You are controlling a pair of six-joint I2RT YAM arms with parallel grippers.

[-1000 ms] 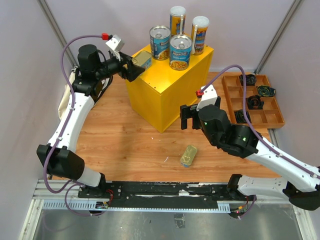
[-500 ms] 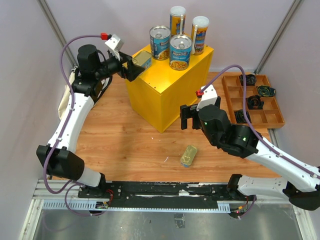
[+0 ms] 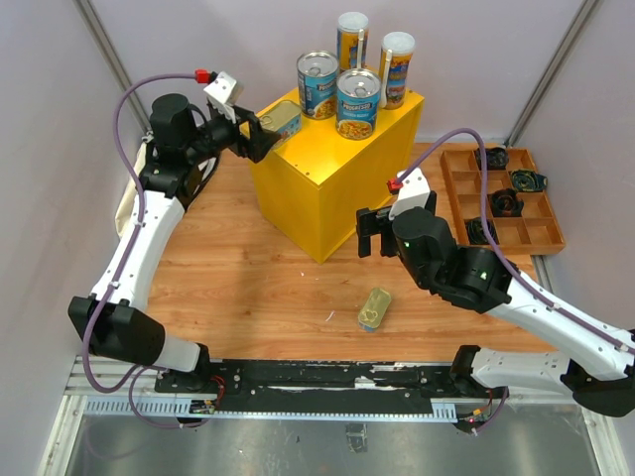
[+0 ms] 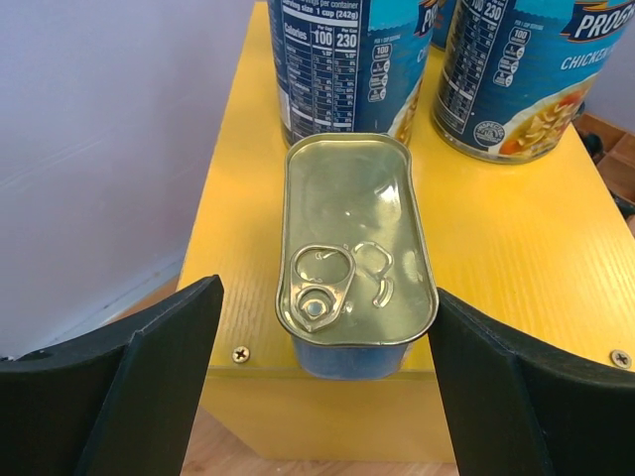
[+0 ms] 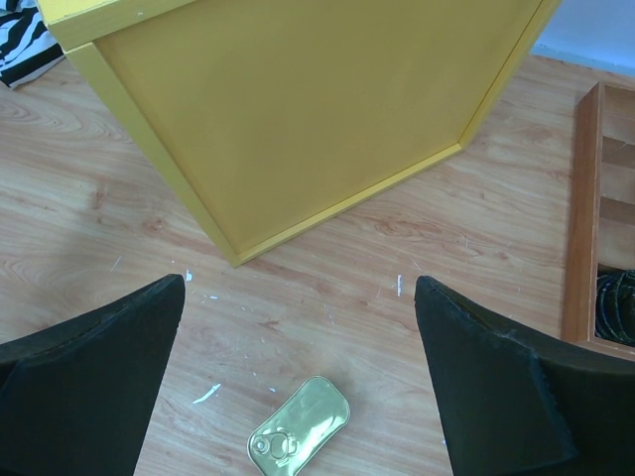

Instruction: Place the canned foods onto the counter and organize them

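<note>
The yellow counter holds two tall slim cans, two wide blue-labelled cans and a flat golden tin at its left corner. In the left wrist view that tin lies flat by the counter's edge. My left gripper is open, its left finger clear of the tin, its right one still against it. A second flat golden tin lies on the wooden floor. My right gripper hangs open above that tin, holding nothing.
A brown compartmented tray with small black gadgets sits at the right; its edge shows in the right wrist view. A striped cloth lies left of the counter. Grey walls close in the back and sides.
My left gripper has opened off the flat tin and drawn back a little to the left. The tin stays on the counter's corner. The right arm has not moved.
</note>
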